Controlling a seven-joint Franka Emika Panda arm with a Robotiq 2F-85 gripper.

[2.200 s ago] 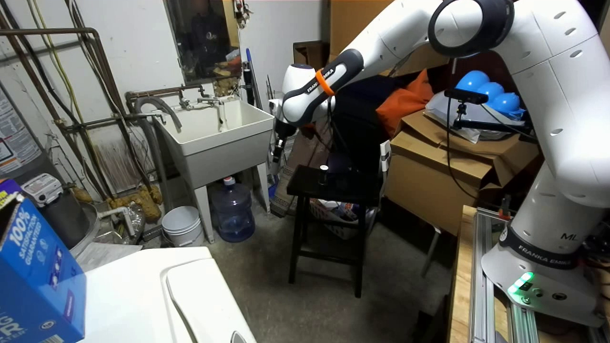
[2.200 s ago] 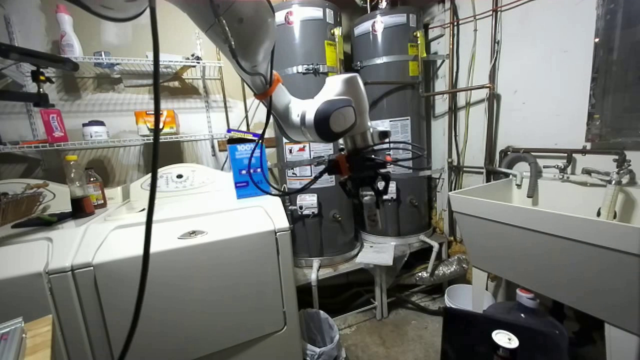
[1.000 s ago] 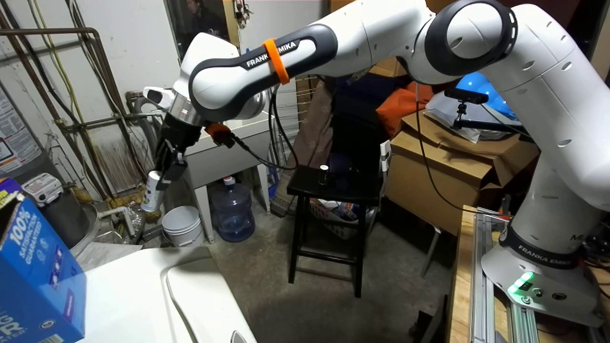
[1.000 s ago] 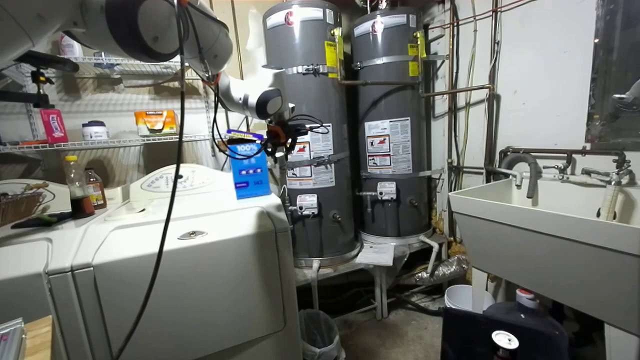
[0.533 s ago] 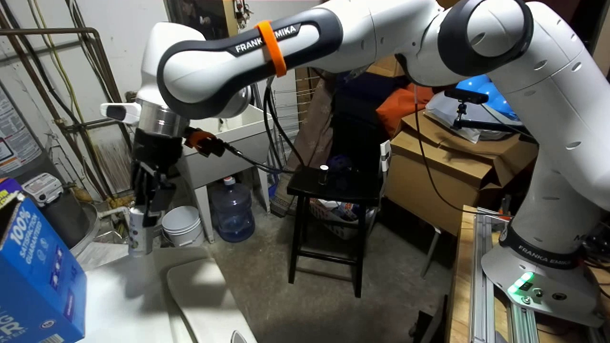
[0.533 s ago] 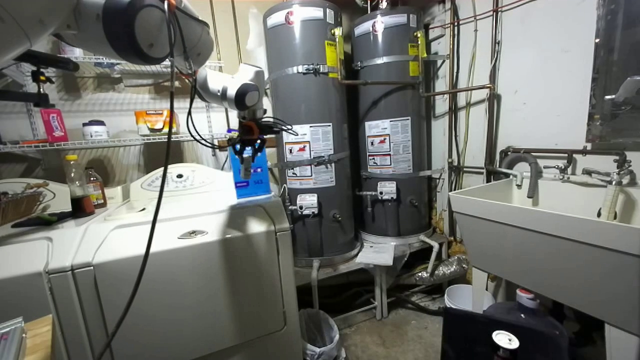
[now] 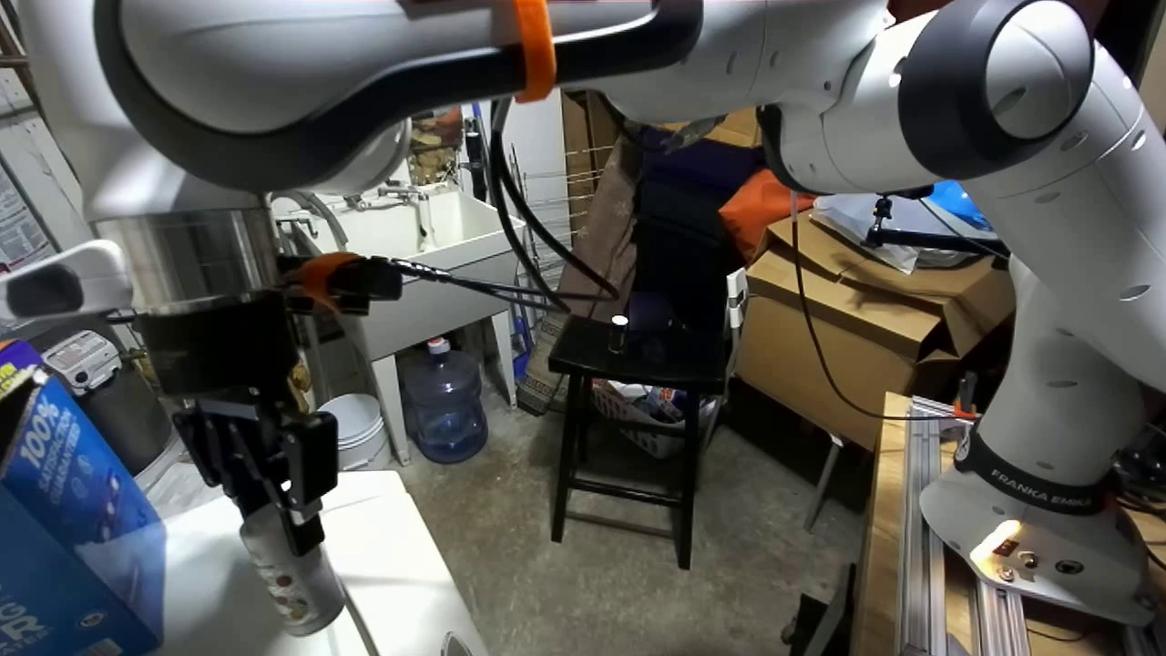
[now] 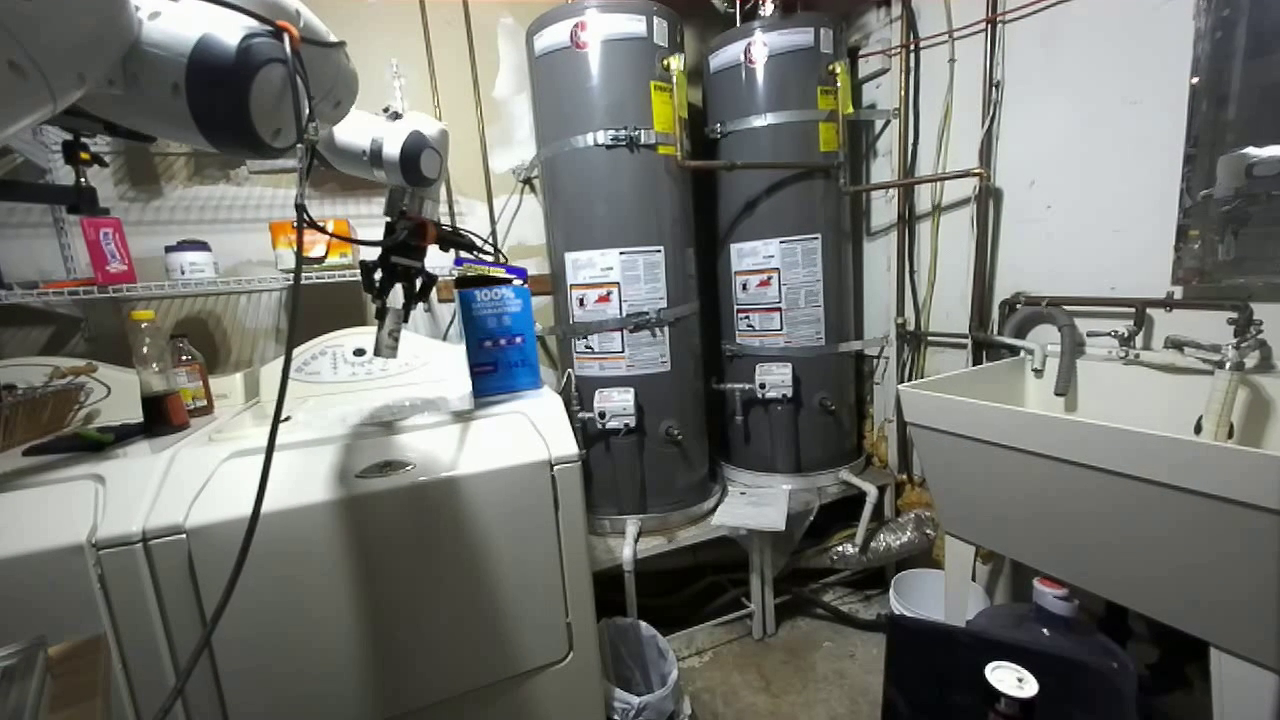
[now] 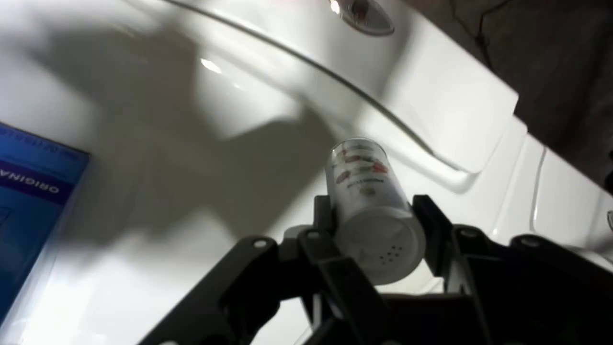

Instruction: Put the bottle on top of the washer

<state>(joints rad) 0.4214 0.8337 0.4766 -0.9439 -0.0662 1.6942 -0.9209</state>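
In an exterior view a glossy white boxy washer stands left, two grey cylindrical water heaters beyond its right side, a white utility sink on legs to the right. A blue cardboard box rests on the washer's far right corner. Above the washer hangs a white, printed cylindrical bottle, perforated end up, long axis tilted, top leaning right, the black two-fingered gripper clamped on it.

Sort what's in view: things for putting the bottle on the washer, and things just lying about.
For the job:
claw
bottle, gripped in it
washer, below

Just lying about:
blue box, on the washer
black stool
white-topped container, on the stool
blue water jug
utility sink
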